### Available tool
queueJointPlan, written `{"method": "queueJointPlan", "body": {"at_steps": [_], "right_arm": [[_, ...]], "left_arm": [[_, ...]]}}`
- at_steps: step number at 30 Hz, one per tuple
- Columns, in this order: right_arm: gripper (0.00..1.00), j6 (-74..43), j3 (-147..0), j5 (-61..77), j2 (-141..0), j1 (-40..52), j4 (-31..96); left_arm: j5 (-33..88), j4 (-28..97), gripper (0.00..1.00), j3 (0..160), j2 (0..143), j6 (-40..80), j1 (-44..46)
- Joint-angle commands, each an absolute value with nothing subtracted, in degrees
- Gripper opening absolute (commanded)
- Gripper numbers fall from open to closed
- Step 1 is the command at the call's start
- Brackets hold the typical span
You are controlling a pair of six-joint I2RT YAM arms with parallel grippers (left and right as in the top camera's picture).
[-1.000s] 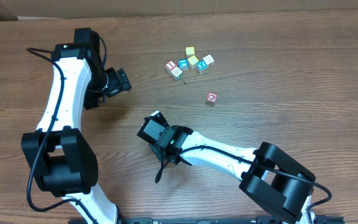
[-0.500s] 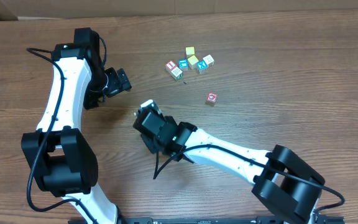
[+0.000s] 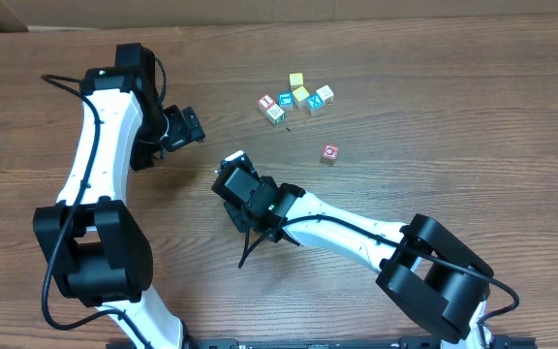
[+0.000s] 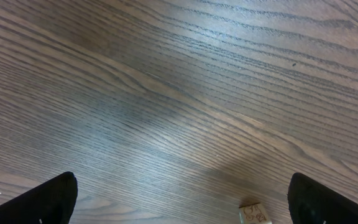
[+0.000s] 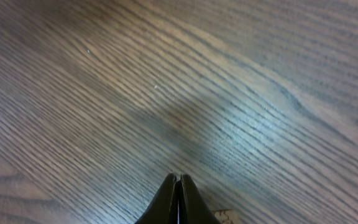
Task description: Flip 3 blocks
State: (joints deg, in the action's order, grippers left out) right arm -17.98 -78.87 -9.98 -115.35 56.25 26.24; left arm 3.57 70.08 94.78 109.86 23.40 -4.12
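Wood-grain table (image 3: 473,116) under everything, brown and streaked.

At far left, left arm (image 3: 100,145): white shells, black joints, reaching up the table and bending rightward at the wrist. Left gripper (image 3: 190,124) aimed almost straight down at the table and released. In its wrist view, dark fingers (image 4: 48,200) parked at the two bottom corners, spread wide, grasping nothing. Low in that same view, just inside the right-hand finger, part of a light-wood cube (image 4: 253,213) with a faint drawing on its face. Cannot tell which one of the cluster.

Next, mid-table, right gripper (image 3: 229,167), clenched. In its wrist view, two dark tips pressed flat together into one point over bare grain, nothing pinched between. Right beside a cube.

Further right, toward the far edge, the cluster, all resting on the table:
- red-marked cube (image 3: 266,101)
- whitish cube (image 3: 276,114), just in front of it
- teal-faced block (image 3: 285,100), close beside both
- yellow cube (image 3: 296,79), with a second yellow cube (image 3: 301,94) just nearer
- blue-X cube (image 3: 315,104)
- pale block (image 3: 325,93), at the cluster's right end

Red-ring block (image 3: 329,152) alone, nearer the robot, apart from the cluster, ring face up.

Lastly, right arm (image 3: 347,231), white link running from the mid-table wrist down to a black base joint at lower right.
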Motion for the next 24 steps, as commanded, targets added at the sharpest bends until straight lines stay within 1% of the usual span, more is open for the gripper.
{"method": "queueJointPlan", "body": {"at_steps": [1, 15, 24], "right_arm": [[0.05, -17.98, -79.94, -7.18, -115.44, 56.07, 27.68], [0.04, -17.96, -79.90, -7.70, -117.14, 55.79, 26.94], [0.04, -18.65, -79.90, -7.62, -117.14, 55.79, 30.44]], "left_arm": [[2.98, 70.02, 1.00, 95.83, 108.71, 22.70, -3.73], [2.98, 70.02, 1.00, 95.83, 108.71, 22.70, -3.73], [2.98, 70.02, 1.00, 95.83, 108.71, 22.70, -3.73]]}}
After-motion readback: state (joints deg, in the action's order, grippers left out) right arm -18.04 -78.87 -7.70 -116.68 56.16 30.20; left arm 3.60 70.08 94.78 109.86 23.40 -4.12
